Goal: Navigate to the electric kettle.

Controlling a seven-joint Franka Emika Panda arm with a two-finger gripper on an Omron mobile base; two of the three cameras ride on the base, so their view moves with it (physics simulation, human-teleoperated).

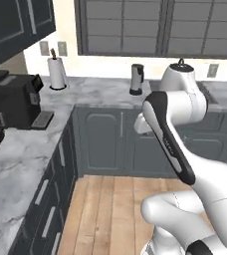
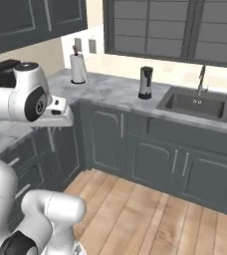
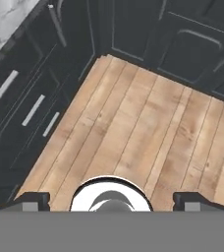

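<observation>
The electric kettle (image 1: 137, 78) (image 2: 145, 82) stands upright on the marble counter (image 1: 100, 89) (image 2: 110, 89) below the window, at about 12 o'clock in the left base view and 1 o'clock in the right base view. It is one kettle, small in frame, so its handle and lid are hard to make out.

At its 9 o'clock, well apart, stands one paper-towel roll (image 1: 57, 73) (image 2: 77, 68). Farther round the corner at 9 o'clock in the left base view sits one black coffee machine (image 1: 15, 99), partly cut off by the arm in the right base view. One sink (image 2: 197, 104) lies just beside the kettle at 3 o'clock; in the left base view the arm hides most of it.

The gripper (image 3: 111, 201) points down at the wooden floor (image 3: 143, 128) (image 1: 110, 199) (image 2: 155, 214); its tips stand wide apart with nothing between them. The floor is open between the robot and the dark cabinet fronts (image 1: 105, 134) (image 2: 150, 159), which bound it at 12 and 9 o'clock.
</observation>
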